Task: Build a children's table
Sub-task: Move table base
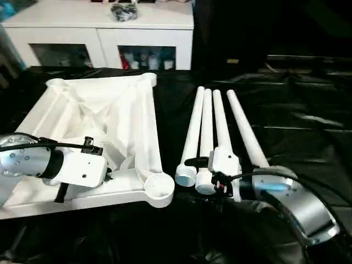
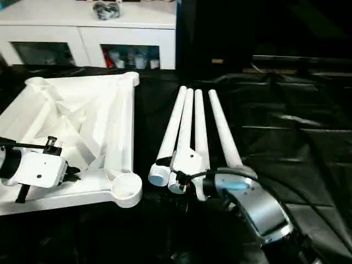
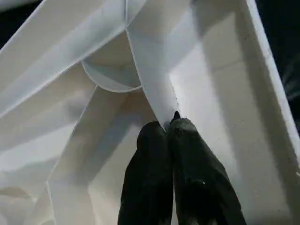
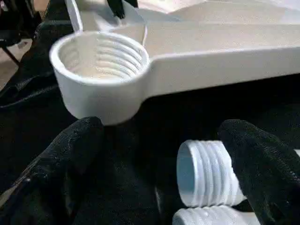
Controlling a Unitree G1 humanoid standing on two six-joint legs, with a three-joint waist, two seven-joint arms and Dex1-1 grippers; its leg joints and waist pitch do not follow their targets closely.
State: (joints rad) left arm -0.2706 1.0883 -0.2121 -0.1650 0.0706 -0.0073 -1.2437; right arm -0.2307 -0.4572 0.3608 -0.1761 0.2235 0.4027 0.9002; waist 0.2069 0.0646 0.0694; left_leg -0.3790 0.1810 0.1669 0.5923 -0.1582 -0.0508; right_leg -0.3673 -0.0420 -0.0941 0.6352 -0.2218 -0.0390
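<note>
The left arm's silver metal forearm point(image 1: 19, 157), at nine o'clock in the head view, is a rounded cylinder dotted with small dark screw heads, ending in a black collar and a boxy white wrist housing point(image 1: 82, 169) with a dark screw on its side and a thin black cable running along its top. The right arm's silver forearm point(image 1: 302, 209), at four o'clock, is glossy with a blue-tinted sheen, joined through a black collar to a white housing point(image 1: 223, 162) trailing black cables. Both sets of jaws are matte black and rounded, the right arm's fingers point(image 4: 70, 150) coarse-textured.
</note>
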